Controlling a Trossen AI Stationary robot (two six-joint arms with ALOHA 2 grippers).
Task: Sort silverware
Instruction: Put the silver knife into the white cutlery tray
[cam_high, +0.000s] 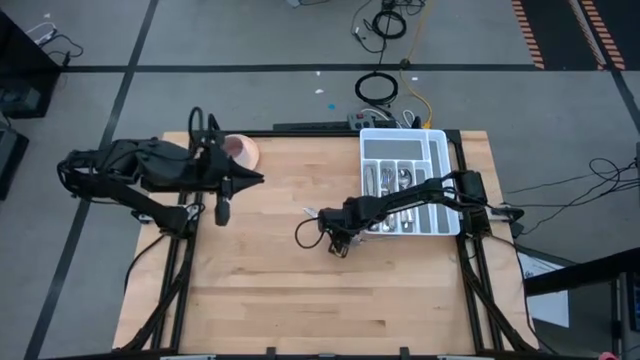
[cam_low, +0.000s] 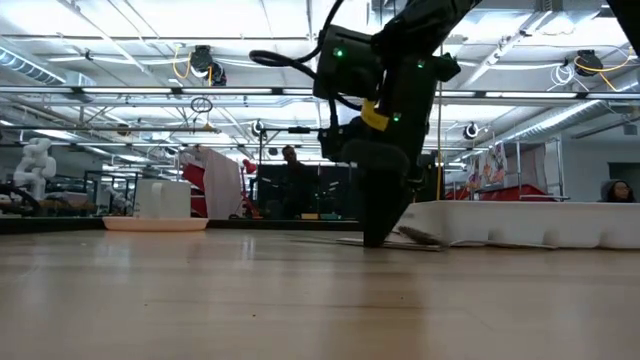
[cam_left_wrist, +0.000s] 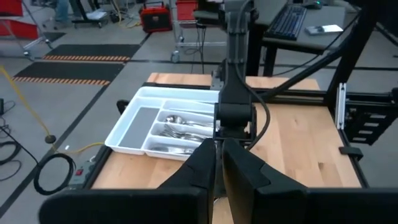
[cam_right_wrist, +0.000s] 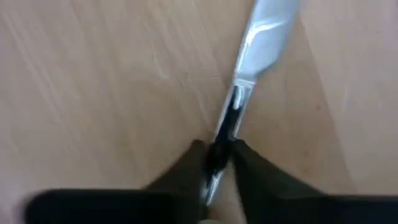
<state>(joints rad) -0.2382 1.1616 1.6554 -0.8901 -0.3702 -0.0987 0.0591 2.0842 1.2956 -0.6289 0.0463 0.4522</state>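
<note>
- My right fingers (cam_right_wrist: 189, 165) pinch a knife (cam_right_wrist: 258, 37) by its thin handle, so the blade sticks out in front.
- My right gripper (cam_high: 338, 238) is down at the table (cam_high: 280, 290), just beside the tray (cam_high: 437, 140).
- I think the knife goes there next, with the other silverware (cam_left_wrist: 180, 127).
- My left gripper (cam_left_wrist: 219, 180) waits, nearly shut on nothing, above the table's left side.

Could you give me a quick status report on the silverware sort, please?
Right hand down on the table, shut on a table knife beside the white tray. Left hand shut, empty, waiting near the pink cup. Nothing in the way.
</note>
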